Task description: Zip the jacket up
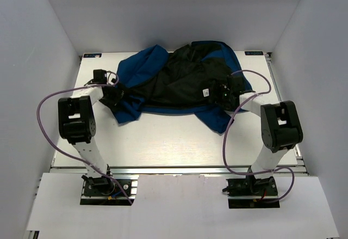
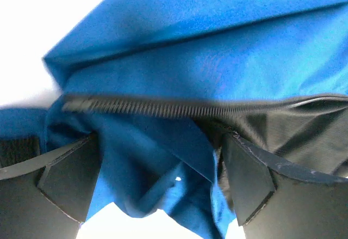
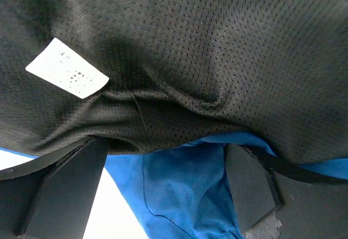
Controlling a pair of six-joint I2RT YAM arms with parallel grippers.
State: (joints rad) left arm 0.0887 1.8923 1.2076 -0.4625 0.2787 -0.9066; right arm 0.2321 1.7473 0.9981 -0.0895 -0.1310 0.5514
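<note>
The jacket lies crumpled across the far half of the table, royal blue outside, its black mesh lining turned up. My left gripper is at its left edge. In the left wrist view that gripper is open, with blue folds of the jacket lying between the fingers. A run of dark zipper teeth crosses just beyond them. My right gripper is at the jacket's right side. In the right wrist view it is open over blue fabric, under the black lining.
A white care label is sewn to the lining, the same label showing near my right gripper. The white table is boxed in by pale walls on the left, right and far sides. Purple cables loop beside both arms.
</note>
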